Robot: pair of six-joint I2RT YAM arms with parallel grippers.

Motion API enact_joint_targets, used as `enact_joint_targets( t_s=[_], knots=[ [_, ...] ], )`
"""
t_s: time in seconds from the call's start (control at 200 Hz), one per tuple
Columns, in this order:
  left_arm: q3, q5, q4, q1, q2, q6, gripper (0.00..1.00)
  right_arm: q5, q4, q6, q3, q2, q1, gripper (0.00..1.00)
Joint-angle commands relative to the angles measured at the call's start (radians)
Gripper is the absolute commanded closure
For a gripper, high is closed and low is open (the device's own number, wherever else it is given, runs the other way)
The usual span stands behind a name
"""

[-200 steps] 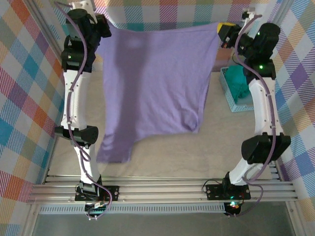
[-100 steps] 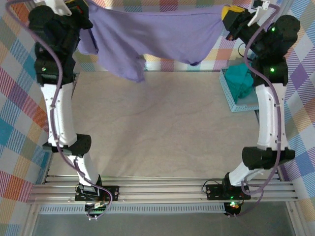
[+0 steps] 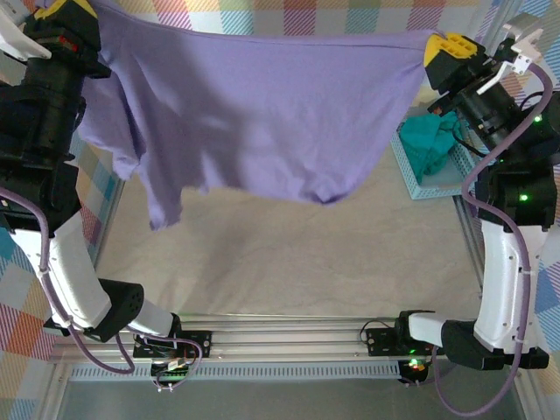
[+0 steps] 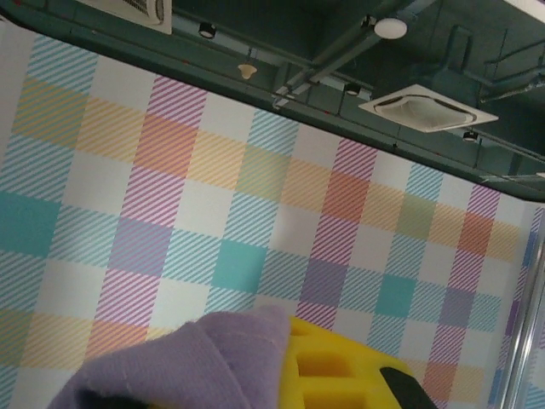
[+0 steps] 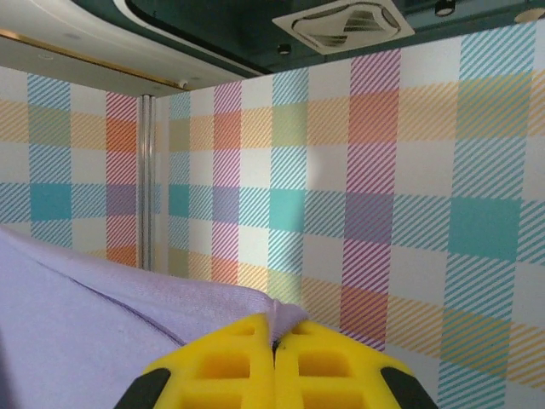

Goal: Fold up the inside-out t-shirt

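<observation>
both arms are raised high over the surface (image 3: 289, 262), and the inside-out t-shirt (image 3: 262, 105) hangs stretched between the two claws like a sheet on a line. the left claw (image 3: 68, 10) is closed tight on one upper corner of the cloth. in the left wrist view the lavender fabric bunches against the side of its yellow finger (image 4: 332, 371). the right claw (image 5: 274, 332) is closed too, its two yellow fingers pressed together with a fold of the shirt's edge pinched at their tips. from the top edge strung between the claws the shirt drapes downward, and a longer flap dangles beneath the left claw. below the right claw a pale blue basket (image 3: 407, 166) sits on the surface, holding a teal-green garment (image 3: 430, 140). seen from above, the basket lies just beside the shirt's hanging side.
</observation>
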State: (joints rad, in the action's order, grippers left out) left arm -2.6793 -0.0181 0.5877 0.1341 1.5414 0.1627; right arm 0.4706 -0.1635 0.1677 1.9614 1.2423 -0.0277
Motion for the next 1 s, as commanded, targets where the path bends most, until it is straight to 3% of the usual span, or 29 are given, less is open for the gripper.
enact_joint_targets(
  t_s=[0.0, 0.355, 0.485, 0.57, 0.66, 0.74, 0.795, 0.885, 0.995],
  knots=[
    [-0.016, 0.020, -0.019, -0.010, 0.077, -0.029, 1.00, -0.044, -0.030, -0.039, 0.026, 0.053, -0.001, 1.00],
    [-0.004, 0.001, -0.045, -0.010, 0.422, -0.027, 1.00, -0.082, 0.026, -0.093, 0.003, 0.319, -0.001, 1.00],
    [0.024, 0.007, -0.130, -0.005, 0.630, -0.012, 0.87, -0.110, 0.070, -0.069, 0.089, 0.589, -0.020, 0.97],
    [-0.031, 0.036, -0.178, -0.005, 0.811, 0.008, 0.74, -0.153, -0.013, -0.056, 0.338, 0.869, -0.042, 0.83],
    [-0.229, -0.001, -0.136, -0.005, 1.023, 0.026, 0.53, -0.194, -0.242, -0.029, 0.840, 1.232, -0.053, 0.76],
    [-0.266, -0.042, -0.108, -0.004, 1.072, 0.045, 0.36, -0.243, -0.393, 0.001, 1.186, 1.452, -0.054, 0.68],
    [-0.233, -0.060, -0.072, 0.000, 1.054, 0.057, 0.32, -0.255, -0.422, -0.007, 1.098, 1.411, -0.058, 0.66],
    [-0.113, -0.077, -0.012, 0.007, 0.969, 0.075, 0.31, -0.283, -0.357, -0.080, 0.748, 1.238, -0.084, 0.65],
    [0.244, -0.123, -0.103, 0.035, 0.779, 0.076, 0.31, -0.323, -0.197, -0.135, 0.261, 0.969, -0.111, 0.60]
  ],
)
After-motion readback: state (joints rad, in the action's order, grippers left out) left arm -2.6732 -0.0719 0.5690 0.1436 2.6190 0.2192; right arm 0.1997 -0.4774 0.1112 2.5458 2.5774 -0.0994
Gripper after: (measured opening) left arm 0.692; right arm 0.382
